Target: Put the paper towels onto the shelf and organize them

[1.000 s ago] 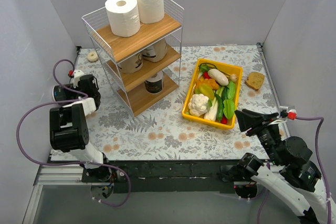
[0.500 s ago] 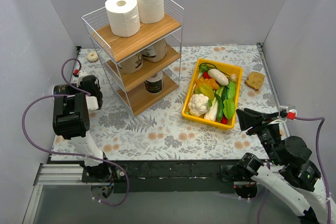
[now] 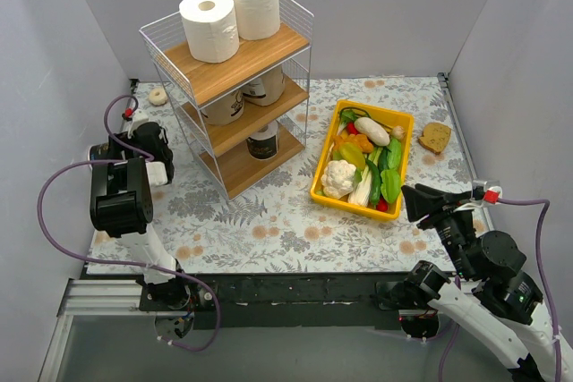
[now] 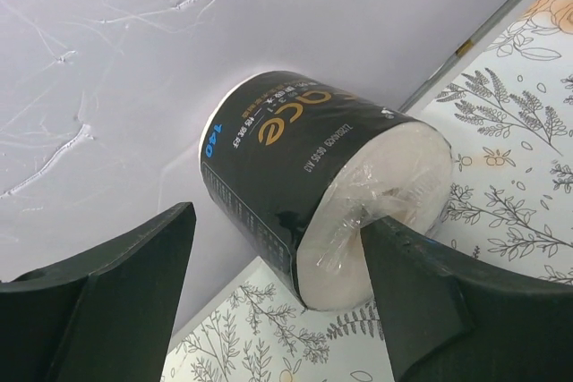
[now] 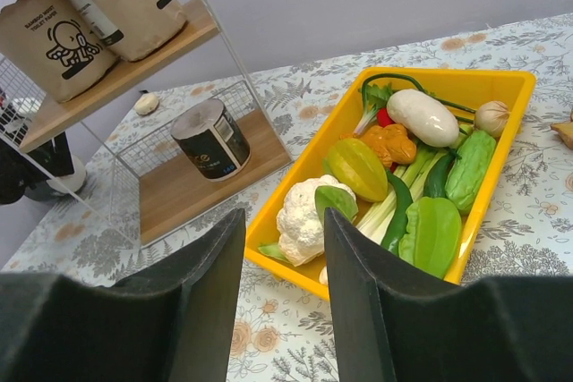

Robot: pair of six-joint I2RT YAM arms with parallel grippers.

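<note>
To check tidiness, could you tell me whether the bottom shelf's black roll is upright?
Upright: black roll stands on the bottom board, flat end up.

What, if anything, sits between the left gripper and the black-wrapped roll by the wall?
Nothing visible does. In the left wrist view the black-wrapped roll lies on its side against the wall, straight ahead between the open fingers of the left gripper, with no other object in the gap.
</note>
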